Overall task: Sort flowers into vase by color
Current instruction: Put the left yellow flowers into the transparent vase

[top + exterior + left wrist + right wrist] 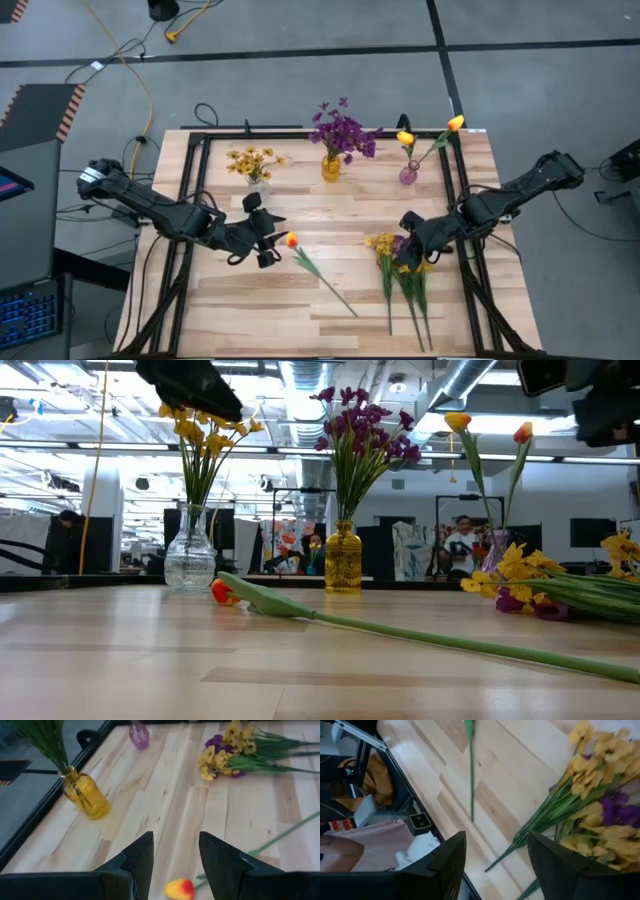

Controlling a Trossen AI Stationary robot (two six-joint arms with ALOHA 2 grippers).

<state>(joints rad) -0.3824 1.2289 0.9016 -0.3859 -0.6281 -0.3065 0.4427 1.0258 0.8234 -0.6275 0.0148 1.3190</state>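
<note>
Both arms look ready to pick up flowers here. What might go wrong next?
1. The left gripper hovers open by the loose tulip's bloom; closing there may crush the head instead of gripping the stem.
2. The right gripper is open over a pile of yellow and purple flowers whose stems overlap, so it may lift mixed colours.
3. The purple vase looks narrow and already holds two tulips; adding another may tip it.

Pale matt wood-plank table (330,300)
</note>
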